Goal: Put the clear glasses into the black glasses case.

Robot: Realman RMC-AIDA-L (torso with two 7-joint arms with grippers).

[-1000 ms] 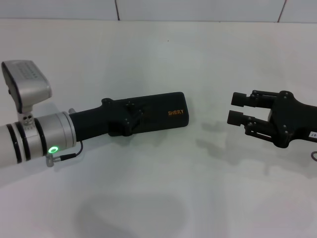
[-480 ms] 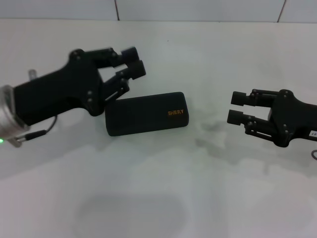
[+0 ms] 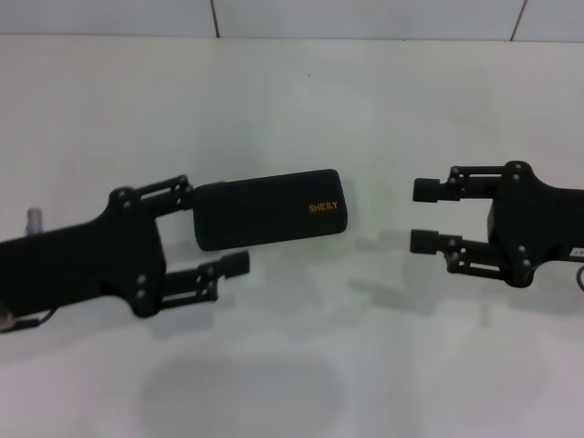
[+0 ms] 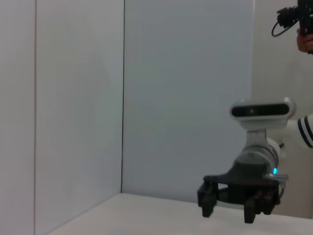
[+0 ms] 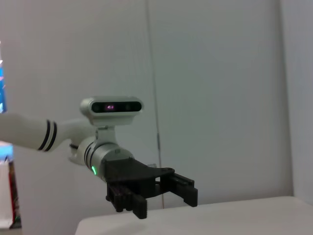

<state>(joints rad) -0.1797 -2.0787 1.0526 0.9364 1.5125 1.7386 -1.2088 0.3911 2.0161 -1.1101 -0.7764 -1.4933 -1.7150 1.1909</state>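
The black glasses case lies closed on the white table, its orange lettering toward the right end. The clear glasses are out of view. My left gripper hangs open at the case's left end, one finger level with the far left corner, the other fingertip just in front of the case's near edge. My right gripper is open to the right of the case, a short gap away, fingertips pointing at it. The left wrist view shows the right gripper. The right wrist view shows the left gripper.
The white table ends at a tiled wall along the back. A pale grey panel wall stands behind the table in both wrist views.
My left arm has drawn back off the case, swung up at its left end, and its fingers have spread. The right gripper's fingers are open as wide as before. The case has not moved.
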